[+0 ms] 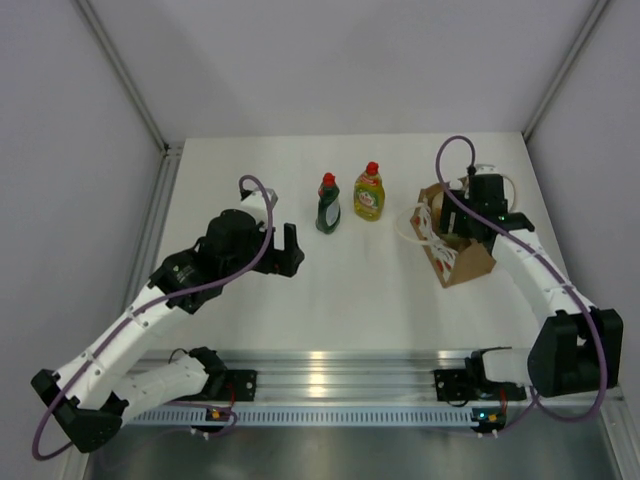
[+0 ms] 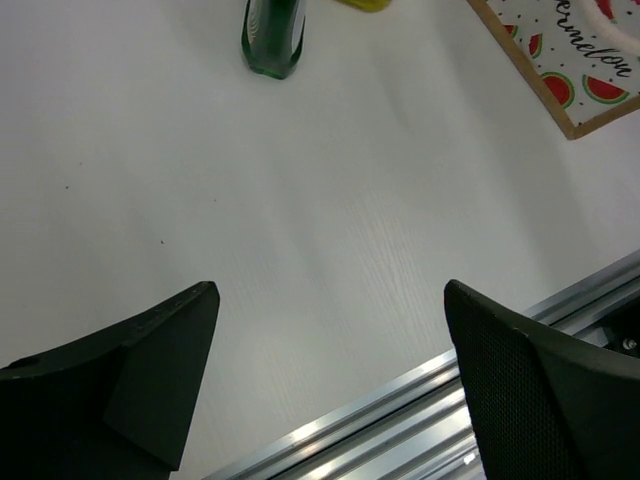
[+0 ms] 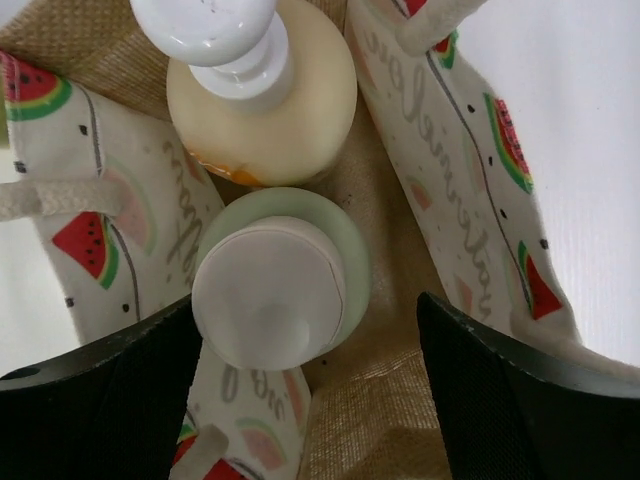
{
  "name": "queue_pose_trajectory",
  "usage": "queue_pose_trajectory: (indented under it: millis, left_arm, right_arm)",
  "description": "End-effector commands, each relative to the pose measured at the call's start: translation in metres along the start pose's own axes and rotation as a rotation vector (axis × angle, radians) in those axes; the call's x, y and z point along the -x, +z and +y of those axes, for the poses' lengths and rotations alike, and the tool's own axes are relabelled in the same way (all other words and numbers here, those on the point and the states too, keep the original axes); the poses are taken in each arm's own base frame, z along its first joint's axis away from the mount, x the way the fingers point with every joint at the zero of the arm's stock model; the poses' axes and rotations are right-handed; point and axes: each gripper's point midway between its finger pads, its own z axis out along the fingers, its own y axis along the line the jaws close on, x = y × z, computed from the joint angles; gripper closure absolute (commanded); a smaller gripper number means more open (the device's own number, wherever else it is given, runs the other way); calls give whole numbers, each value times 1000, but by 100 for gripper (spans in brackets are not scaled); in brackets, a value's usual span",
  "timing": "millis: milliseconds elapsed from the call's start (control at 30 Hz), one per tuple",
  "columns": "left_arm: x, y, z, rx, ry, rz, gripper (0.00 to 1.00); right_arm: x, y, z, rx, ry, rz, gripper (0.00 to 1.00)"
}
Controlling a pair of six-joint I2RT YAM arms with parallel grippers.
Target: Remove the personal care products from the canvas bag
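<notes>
Two dish soap bottles stand on the white table: a dark green bottle with a red cap and a yellow-green one with a red cap. The canvas bag, printed with watermelons, stands at the right. Inside it are a pale green cylinder with a white cap and a cream bottle with a white pump. My right gripper hangs open over the bag's mouth, its fingers either side of the cylinder's cap, gripping nothing. My left gripper is open and empty above bare table, left of the bottles.
White rope handles hang over the bag's left side. An aluminium rail runs along the near table edge. Grey walls and frame posts close in the table at the back and sides.
</notes>
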Motion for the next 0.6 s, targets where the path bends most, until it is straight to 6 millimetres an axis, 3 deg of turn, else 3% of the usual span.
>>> queue_pose_trajectory:
  millis: [0, 133, 267, 567]
  left_arm:
    - [-5, -1, 18, 78, 66, -3, 2]
    - [-18, 5, 32, 138, 63, 16, 2]
    - [-30, 14, 31, 137, 45, 57, 2]
    - [-31, 12, 33, 140, 40, 52, 2]
  right_arm:
    - [-2, 5, -6, -15, 17, 42, 17]
    - [-5, 15, -1, 9, 7, 75, 17]
    - [-11, 28, 1, 8, 2, 103, 18]
    - [-13, 43, -1, 0, 7, 80, 24]
